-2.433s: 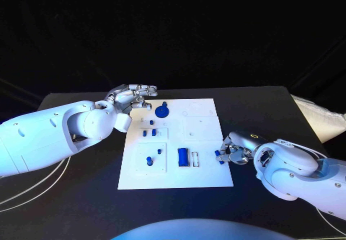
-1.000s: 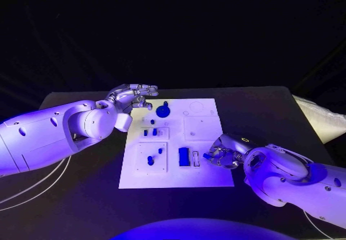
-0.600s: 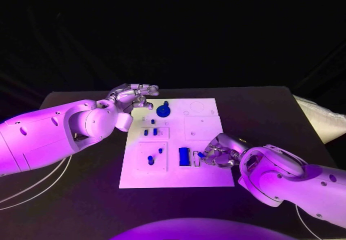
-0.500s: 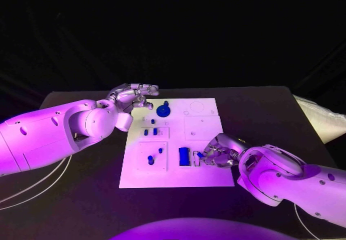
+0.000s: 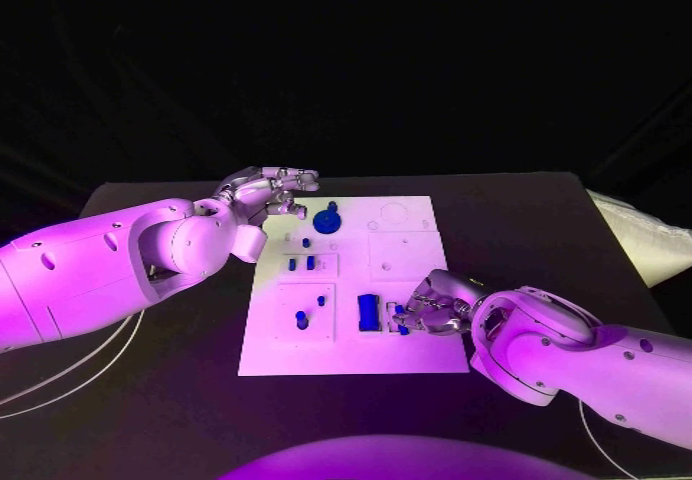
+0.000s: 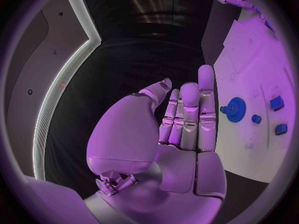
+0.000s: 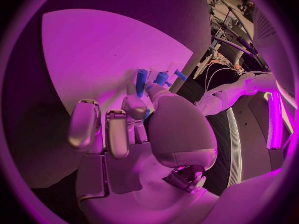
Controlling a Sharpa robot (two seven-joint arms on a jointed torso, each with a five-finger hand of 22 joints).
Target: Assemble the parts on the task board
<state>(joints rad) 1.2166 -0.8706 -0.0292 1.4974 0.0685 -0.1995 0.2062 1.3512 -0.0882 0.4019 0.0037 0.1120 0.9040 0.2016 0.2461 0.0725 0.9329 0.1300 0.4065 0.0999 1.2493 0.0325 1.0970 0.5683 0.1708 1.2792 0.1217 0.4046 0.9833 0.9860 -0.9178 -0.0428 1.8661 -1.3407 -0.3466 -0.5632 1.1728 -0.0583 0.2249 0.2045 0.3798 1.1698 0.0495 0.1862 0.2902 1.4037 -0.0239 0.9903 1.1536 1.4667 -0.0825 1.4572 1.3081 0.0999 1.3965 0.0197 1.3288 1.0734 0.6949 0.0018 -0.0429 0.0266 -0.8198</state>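
Right hand [image 5: 433, 308] pinches a small blue part [image 5: 402, 321] over the task board [image 5: 408, 258], just beside the blue block [image 5: 368, 313] and its empty slot; left hand [image 5: 268, 192] hovers empty, fingers loose, partly open near the gear [image 5: 326, 220].

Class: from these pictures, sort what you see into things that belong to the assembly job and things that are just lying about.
Job: task board; blue gear; blue block; small blue part held by right hand; left hand.

Lying about: white cables; pale bag.
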